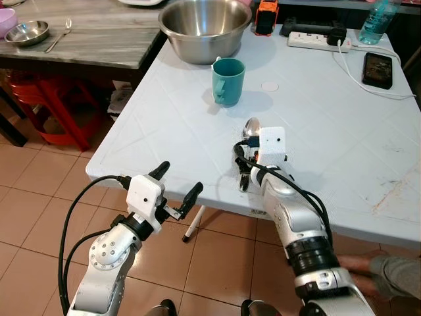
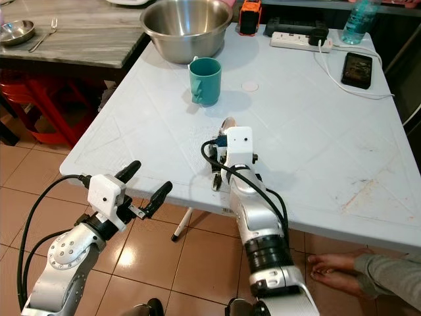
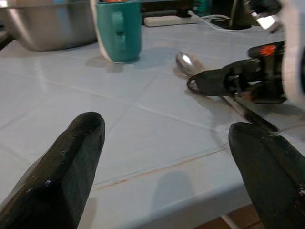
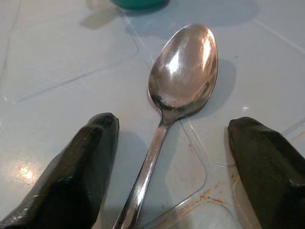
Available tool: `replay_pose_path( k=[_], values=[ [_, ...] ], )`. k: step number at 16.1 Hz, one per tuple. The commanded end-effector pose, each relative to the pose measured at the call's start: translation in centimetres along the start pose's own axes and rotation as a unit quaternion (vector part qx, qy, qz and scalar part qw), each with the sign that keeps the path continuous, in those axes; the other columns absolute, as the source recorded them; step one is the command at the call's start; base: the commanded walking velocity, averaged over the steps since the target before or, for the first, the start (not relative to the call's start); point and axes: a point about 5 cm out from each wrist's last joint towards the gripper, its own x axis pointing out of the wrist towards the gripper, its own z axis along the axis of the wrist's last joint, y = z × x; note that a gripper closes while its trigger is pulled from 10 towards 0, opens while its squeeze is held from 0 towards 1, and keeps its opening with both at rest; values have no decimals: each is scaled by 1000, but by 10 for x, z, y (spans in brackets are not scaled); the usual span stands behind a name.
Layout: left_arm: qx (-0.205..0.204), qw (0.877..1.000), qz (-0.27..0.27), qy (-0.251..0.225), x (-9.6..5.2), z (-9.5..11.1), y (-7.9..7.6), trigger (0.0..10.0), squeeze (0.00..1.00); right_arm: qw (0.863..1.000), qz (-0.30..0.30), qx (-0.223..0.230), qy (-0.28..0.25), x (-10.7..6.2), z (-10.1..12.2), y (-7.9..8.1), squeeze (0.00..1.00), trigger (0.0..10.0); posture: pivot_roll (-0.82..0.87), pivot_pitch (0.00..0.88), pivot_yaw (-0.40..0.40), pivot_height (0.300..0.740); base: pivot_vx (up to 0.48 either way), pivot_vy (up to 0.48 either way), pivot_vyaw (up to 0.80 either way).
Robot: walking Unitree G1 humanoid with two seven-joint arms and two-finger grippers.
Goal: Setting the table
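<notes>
Spoon [image 4: 183, 71] lies flat on the white table [image 1: 329, 131], bowl pointing far and handle running back toward me between the spread fingers of my right gripper [image 4: 174, 162], which sits low over the handle near the table's near edge. Neither finger looks to be touching the metal, so I judge this the moment either side of a grasp or a release, and I cannot tell which. If I am to take it, I want the fingers lowered until they flank the thin handle squarely, then pressed together slowly, since a flat handle on a smooth top will likely skid sideways under a lopsided pinch. My left gripper [image 1: 176, 191] hangs spread and empty just off the near edge, a little above tabletop height and left of the right arm; I would leave it there, clear of the rim. A table leg stands on the floor tiles under that edge. Farther on, the teal mug [image 1: 228, 81] stands upright beyond the spoon, with open tabletop between them and to the right. Behind the mug sits a big steel bowl [image 1: 204, 29], and at the far right a power strip [image 1: 314, 41], its cable and a phone [image 1: 377, 70].
</notes>
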Motion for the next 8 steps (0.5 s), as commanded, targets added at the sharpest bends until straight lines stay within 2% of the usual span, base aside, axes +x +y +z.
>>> replay_pose_path(
  k=[1,4,8],
  values=[
    [3,1000,-10,7,-1,-1,0,10000,0,1000,7,-6,20,2,-5,3,0,196,-124,216,49,740,0,0,0],
    [0,1000,-13,6,0,-1,-3,10000,0,998,15,-35,41,6,-8,1,0,0,-126,215,49,740,0,0,0],
    [0,1000,-16,5,0,-1,-4,10000,0,997,9,-49,52,9,-8,-4,0,0,-126,215,49,740,0,0,0]
  ],
)
